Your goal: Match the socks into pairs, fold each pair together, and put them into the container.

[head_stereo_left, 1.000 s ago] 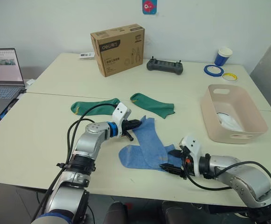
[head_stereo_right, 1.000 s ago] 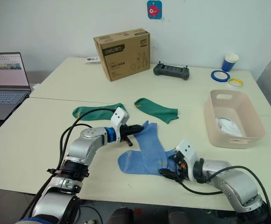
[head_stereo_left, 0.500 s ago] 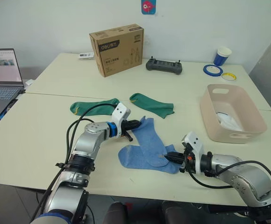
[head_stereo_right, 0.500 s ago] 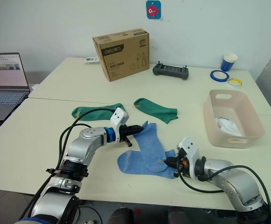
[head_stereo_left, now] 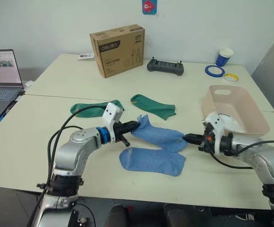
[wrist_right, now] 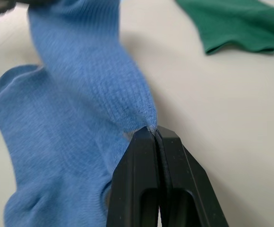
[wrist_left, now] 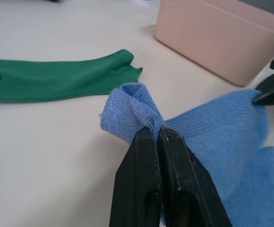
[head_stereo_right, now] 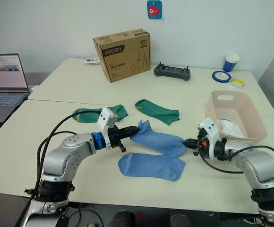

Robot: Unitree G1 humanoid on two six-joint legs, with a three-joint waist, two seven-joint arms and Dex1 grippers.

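Note:
One light blue sock (head_stereo_left: 158, 135) hangs stretched just above the table between both grippers. My left gripper (head_stereo_left: 136, 125) is shut on its cuff (wrist_left: 127, 111), and my right gripper (head_stereo_left: 186, 138) is shut on its toe end (wrist_right: 85, 61). The second blue sock (head_stereo_left: 151, 161) lies flat on the table just in front of it. Two dark green socks (head_stereo_left: 92, 109) (head_stereo_left: 153, 106) lie behind, apart from each other. The pink container (head_stereo_left: 231, 88) stands at the right with a white sock (head_stereo_left: 232, 123) inside.
A cardboard box (head_stereo_left: 118, 49), a black controller (head_stereo_left: 165, 67), a blue cup (head_stereo_left: 225, 56) and two tape rolls (head_stereo_left: 216, 71) sit at the back of the table. A laptop (head_stereo_left: 2, 75) is open at the far left.
My right gripper shut on the upper blue sock's toe and pulled it right toward the container. The left arm drew back left, so the sock now spans both grippers off the lower one.

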